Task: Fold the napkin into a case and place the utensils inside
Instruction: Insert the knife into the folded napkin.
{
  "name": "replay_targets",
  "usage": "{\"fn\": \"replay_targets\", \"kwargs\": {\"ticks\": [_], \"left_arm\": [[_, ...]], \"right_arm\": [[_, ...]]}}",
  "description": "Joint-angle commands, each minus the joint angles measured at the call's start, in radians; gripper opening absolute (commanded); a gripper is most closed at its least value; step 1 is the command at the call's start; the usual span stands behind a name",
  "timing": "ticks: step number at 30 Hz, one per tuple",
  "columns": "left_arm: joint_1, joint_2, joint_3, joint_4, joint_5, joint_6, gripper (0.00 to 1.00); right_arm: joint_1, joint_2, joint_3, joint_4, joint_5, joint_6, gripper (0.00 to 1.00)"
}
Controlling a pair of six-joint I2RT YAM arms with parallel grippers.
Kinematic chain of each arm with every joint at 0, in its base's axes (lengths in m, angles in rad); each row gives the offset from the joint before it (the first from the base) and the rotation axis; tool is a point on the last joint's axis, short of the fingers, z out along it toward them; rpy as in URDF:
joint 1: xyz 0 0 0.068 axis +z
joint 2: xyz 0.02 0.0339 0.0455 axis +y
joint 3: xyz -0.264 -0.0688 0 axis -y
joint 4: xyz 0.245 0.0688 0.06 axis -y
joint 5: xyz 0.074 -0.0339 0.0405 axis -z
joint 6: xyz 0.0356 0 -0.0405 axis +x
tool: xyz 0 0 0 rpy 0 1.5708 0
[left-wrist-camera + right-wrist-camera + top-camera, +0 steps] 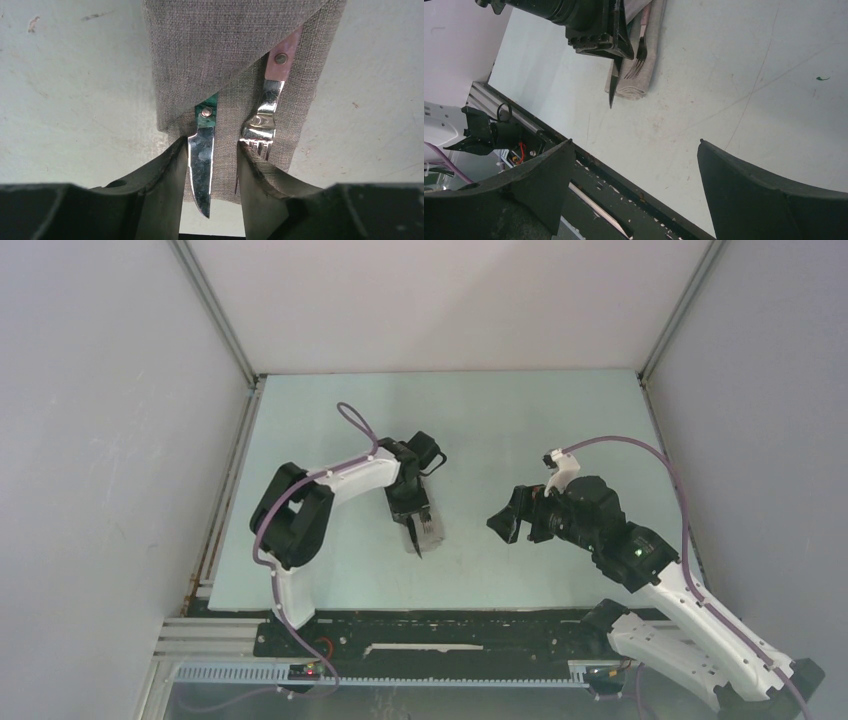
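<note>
The light grey napkin lies folded as a narrow case on the table. Two utensils stick out of its diagonal pocket: a knife with a dark green handle and a silver fork with a pinkish handle. My left gripper is low over the case's open end. Its fingers are slightly apart on either side of the knife blade, and the left finger is next to the blade. In the top view it hides most of the case. My right gripper is wide open and empty, to the right of the case.
The pale table is enclosed by grey walls on the left, back and right. A black rail with wiring runs along the near edge, just below my right gripper. The left arm's wrist stands over the case.
</note>
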Motion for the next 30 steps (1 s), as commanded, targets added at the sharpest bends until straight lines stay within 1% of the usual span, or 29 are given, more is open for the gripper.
{"fn": "replay_targets", "kwargs": {"ticks": [1, 4, 8, 12, 22, 30], "left_arm": [[-0.011, -0.082, -0.016, 0.02, -0.009, -0.053, 0.47], [-0.025, -0.1, -0.039, 0.02, -0.01, -0.064, 0.45], [-0.037, -0.095, -0.046, 0.022, -0.006, -0.07, 0.39], [-0.045, -0.077, -0.05, 0.022, -0.005, -0.068, 0.37], [-0.047, -0.046, -0.05, 0.02, -0.013, -0.047, 0.38], [-0.044, -0.019, -0.051, 0.025, -0.012, -0.034, 0.36]], "right_arm": [[-0.007, -0.007, 0.04, 0.014, 0.003, -0.004, 1.0], [-0.007, -0.011, 0.04, 0.015, 0.005, -0.005, 1.0], [-0.007, -0.008, 0.04, 0.023, -0.006, -0.002, 1.0], [-0.007, -0.015, 0.04, 0.019, 0.0, -0.004, 1.0], [-0.007, -0.016, 0.04, 0.017, 0.0, -0.003, 1.0], [-0.007, -0.016, 0.04, 0.013, 0.003, -0.002, 1.0]]}}
